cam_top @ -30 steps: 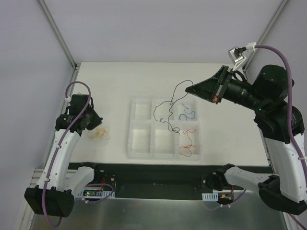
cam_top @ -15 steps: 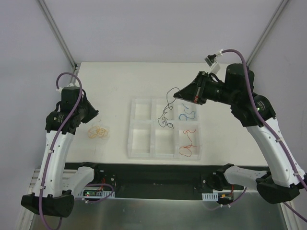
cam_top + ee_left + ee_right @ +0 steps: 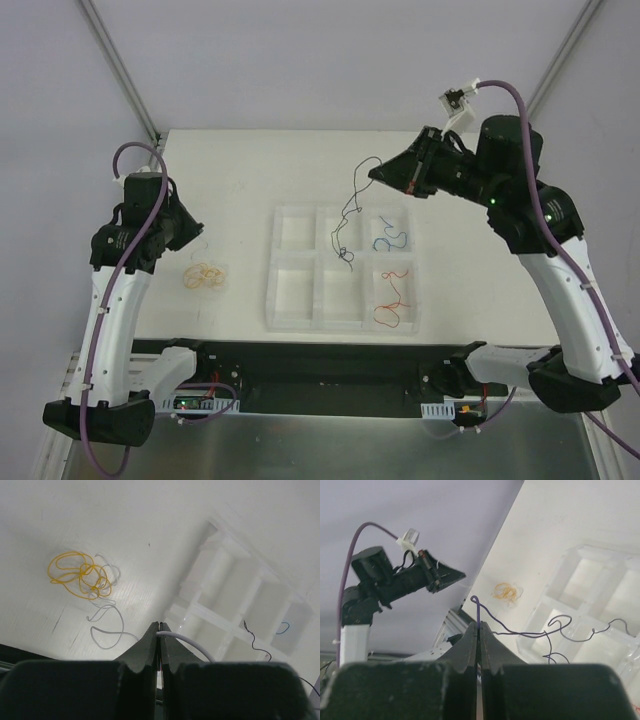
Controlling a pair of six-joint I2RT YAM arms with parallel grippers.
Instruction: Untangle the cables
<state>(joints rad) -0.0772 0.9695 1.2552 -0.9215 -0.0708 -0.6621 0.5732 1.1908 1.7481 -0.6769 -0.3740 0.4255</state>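
Item 1. Right hand (image 3: 375, 172): raised above the far side of the tray (image 3: 296, 258), fingers clenched and pinching the top end of the black cable (image 3: 346, 212). In the right wrist view the fingertips (image 3: 472, 632) are pressing together on the strand (image 3: 530, 630), with a small loop sticking up above them.

Item 2. Black cable: hanging in loose kinks from the right hand down over the tray's middle column. Whether its lower end is touching the tray cannot be told.

Item 3. Left hand (image 3: 196, 228): hovering above the left part of the surface (image 3: 250, 170), clenched and grasping a white cable (image 3: 187, 642) that is curving away to the right of the tips (image 3: 159, 630).

Item 4. Yellow cable (image 3: 205, 276): lying coiled on the surface, left of the tray and apart from it. In the left wrist view (image 3: 80, 575) a pale strand is curling just beside it.

Item 5. Blue cable (image 3: 390, 238): resting in the tray's far right compartment.

Item 6. Red cable (image 3: 392, 300): lying in the near right compartment, showing some orange along its length.

Item 7. Tray: white, six compartments, sitting in the middle of the surface.
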